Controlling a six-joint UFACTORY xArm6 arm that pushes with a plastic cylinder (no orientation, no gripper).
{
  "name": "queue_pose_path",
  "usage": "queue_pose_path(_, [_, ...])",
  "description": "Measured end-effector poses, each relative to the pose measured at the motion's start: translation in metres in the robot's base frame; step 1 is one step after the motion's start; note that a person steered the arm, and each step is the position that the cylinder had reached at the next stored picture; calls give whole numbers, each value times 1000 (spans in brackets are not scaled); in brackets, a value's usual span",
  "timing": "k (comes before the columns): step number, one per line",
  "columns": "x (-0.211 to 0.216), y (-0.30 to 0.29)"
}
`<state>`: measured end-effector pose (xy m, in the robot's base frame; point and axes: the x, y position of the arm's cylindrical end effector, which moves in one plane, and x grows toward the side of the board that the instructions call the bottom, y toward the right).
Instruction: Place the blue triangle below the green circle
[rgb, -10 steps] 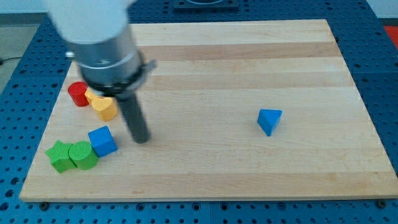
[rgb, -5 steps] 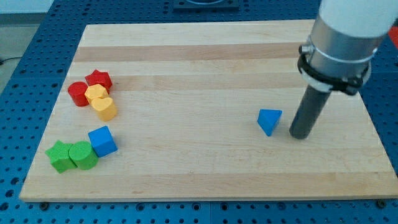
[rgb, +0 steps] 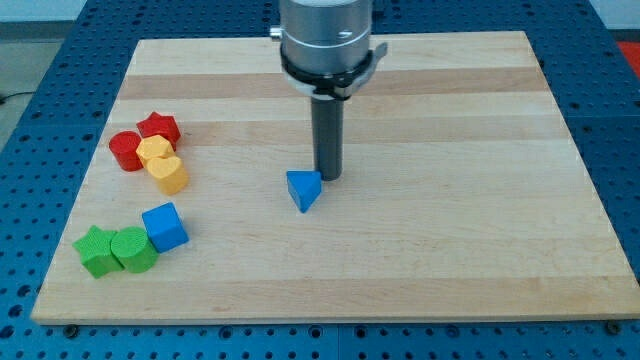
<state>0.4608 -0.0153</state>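
No jaws are fitted; my tip (rgb: 328, 177) is set against the blue triangle (rgb: 304, 189) at its 1 o'clock, mid-counter (rgb: 450, 270). The push is judged under way: the triangle must be driven toward 8 o'clock, ending below the green circle (rgb: 134, 249).

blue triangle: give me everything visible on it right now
The blue triangle is a small solid block, matte blue, looking like painted wood or plastic, with a flat triangular top face and darker side faces. It lies flat on the wooden board, near the middle, one corner pointing toward the view's bottom. My tip sits right at its upper right edge, apparently touching. No other block touches it; the green circle and blue cube lie far off toward the view's lower left.
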Motion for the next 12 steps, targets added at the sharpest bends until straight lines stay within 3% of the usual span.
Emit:
queue_pose_path(2, [39, -55])
queue_pose_path(5, [78, -33])
queue_pose_path(9, [102, -152])
queue_pose_path(10, [102, -146])
queue_pose_path(12, [102, -22])
